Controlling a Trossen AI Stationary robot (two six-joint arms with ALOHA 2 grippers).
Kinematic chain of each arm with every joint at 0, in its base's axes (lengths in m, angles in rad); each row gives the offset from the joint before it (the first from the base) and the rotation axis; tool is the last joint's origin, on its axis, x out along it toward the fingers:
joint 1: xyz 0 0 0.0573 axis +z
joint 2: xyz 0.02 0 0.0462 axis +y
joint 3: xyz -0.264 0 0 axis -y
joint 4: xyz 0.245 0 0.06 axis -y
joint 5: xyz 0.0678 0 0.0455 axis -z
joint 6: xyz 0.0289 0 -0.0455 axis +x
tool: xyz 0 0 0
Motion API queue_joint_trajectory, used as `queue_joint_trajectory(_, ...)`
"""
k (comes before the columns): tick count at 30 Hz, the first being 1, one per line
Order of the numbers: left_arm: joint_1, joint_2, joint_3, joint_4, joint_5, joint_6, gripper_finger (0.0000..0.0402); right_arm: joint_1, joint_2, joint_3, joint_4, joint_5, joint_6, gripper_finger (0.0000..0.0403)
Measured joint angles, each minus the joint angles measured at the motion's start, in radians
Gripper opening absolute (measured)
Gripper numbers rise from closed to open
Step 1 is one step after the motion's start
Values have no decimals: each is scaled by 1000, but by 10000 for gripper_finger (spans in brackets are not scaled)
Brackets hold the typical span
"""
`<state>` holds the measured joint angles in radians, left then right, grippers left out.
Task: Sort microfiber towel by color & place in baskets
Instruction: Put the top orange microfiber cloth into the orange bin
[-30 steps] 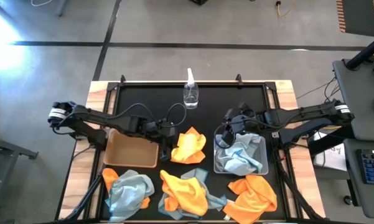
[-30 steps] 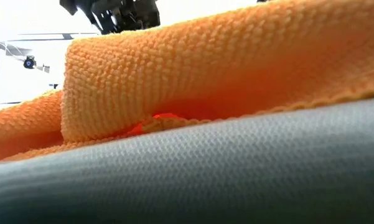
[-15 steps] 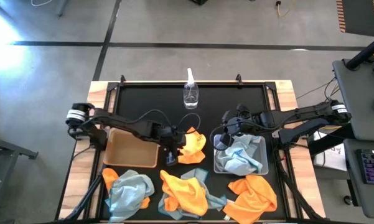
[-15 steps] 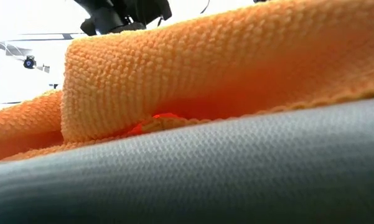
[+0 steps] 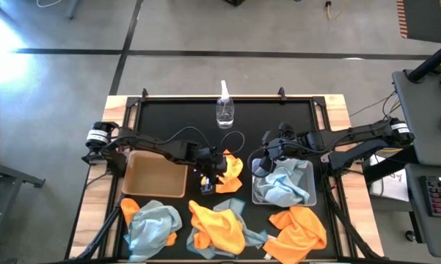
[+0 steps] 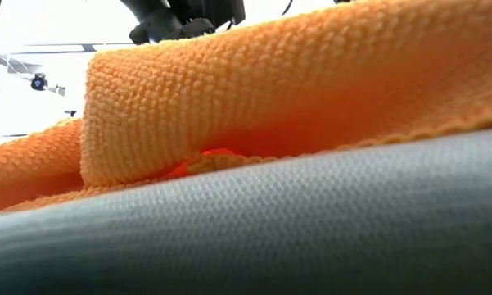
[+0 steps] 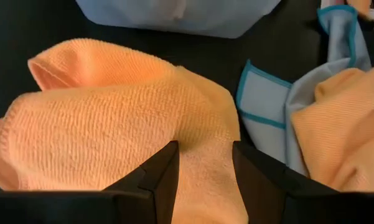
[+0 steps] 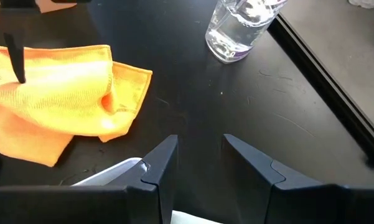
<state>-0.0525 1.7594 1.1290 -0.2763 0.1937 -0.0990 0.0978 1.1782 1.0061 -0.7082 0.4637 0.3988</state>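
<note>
Two claws at work over the black worktop (image 5: 279, 110): left claw (image 7: 204, 163) coming down above the mid-worktop orange towel (image 5: 230, 170), fingers (image 7: 160, 175) parted with nothing between them yet; right claw (image 8: 193, 155) spread, empty, at the far-left corner of the clear basket (image 5: 309, 196) holding a blue-grey towel (image 5: 282, 185). Tan basket (image 5: 155, 175) left of the orange towel; more towels (image 5: 219, 226), orange and blue-grey, heaped along the near edge; spray bottle (image 5: 224, 107) at far centre.
</note>
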Motion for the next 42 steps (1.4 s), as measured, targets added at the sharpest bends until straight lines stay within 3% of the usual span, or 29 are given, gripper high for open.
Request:
queue_joint_trajectory(31,74,174,16,22,1,34,133,0,-2,0,-20,0,1,118)
queue_joint_trajectory(36,74,174,16,16,1,31,107,0,-2,0,-20,0,1,118)
queue_joint_trajectory(42,74,174,16,4,1,30,45,0,-2,0,-20,0,1,118)
